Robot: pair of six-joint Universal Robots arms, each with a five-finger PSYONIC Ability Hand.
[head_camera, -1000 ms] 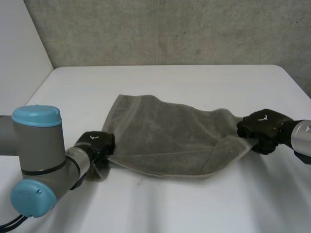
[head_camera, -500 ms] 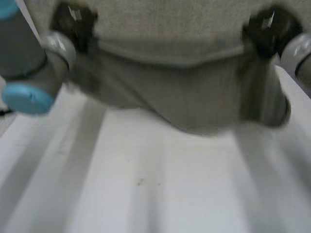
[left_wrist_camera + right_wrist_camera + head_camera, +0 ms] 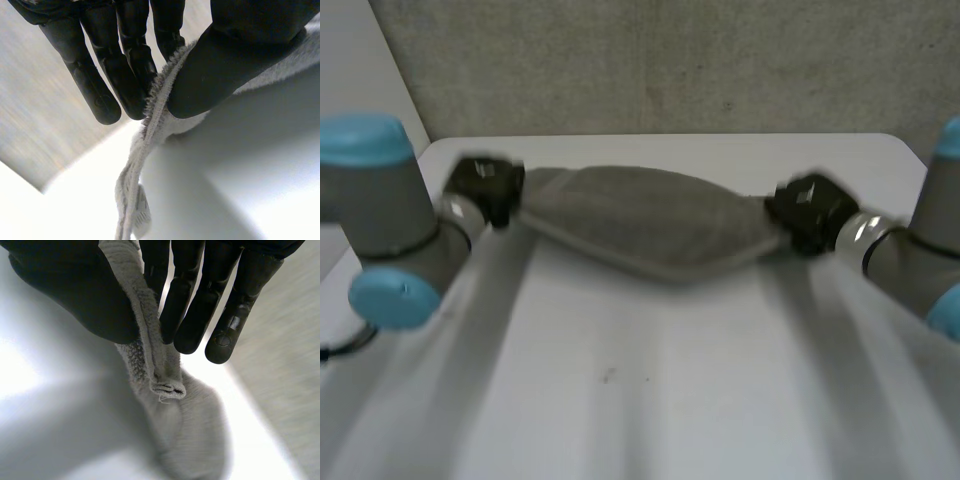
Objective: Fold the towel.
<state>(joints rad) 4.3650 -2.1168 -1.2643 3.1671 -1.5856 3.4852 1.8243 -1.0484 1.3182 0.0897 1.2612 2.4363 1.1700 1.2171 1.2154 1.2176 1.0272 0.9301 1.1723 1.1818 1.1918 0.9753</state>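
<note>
Pinching towel (image 3: 640, 222) between thumb and fingers of left hand (image 3: 485, 188) at one end, right hand (image 3: 807, 212) at the other.

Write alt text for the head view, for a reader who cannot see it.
A grey towel is stretched between the two hands over a white table. The left hand holds one end, the right hand the other.
</note>
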